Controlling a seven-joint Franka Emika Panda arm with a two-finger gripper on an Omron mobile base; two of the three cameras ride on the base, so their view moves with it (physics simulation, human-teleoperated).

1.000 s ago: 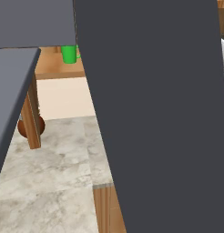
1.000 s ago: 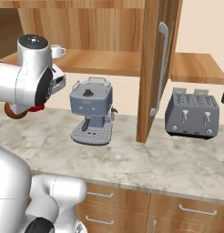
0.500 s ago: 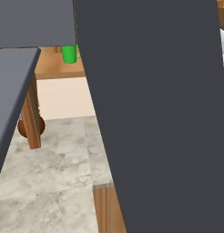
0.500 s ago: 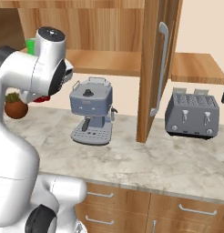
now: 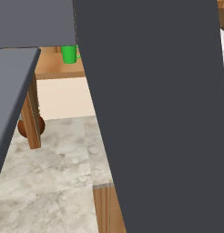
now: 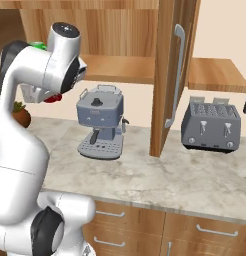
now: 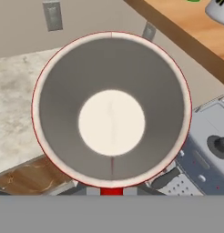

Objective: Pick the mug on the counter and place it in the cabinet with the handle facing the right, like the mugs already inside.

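- Gripper: I could not see its fingers; the hand view looked straight down into the mug [image 7: 111,109], whose mouth sat square before the camera. I judged the gripper clamped on the mug, since nothing else bore it up.
- Mug, one: pale inside, thin red rim, a red tab at its lower edge. In the right base view a red sliver [image 6: 53,98] showed under the arm's wrist, above and left of the coffee machine [image 6: 101,120]. I judged it was carried high so as to reach the cabinet shelf [image 6: 125,67] above the machine.
- Coffee machine, one: grey, on the counter [image 6: 160,175], under the shelf; I took it as the landmark.
- Green cup, one [image 5: 68,53]: on the shelf, up and left of the machine; its green edge showed beside the arm [image 6: 39,46].
- White mug, one, partly seen [image 7: 218,11]: on the shelf above the machine. I could not tell its handle direction.
- Cabinet door, one [image 6: 174,75]: stood open right of the machine, leaving the shelf reachable.
- Toaster, one [image 6: 210,124]: farther right, beyond the door.
- Potted plant, one [image 6: 20,115]: left of the machine.
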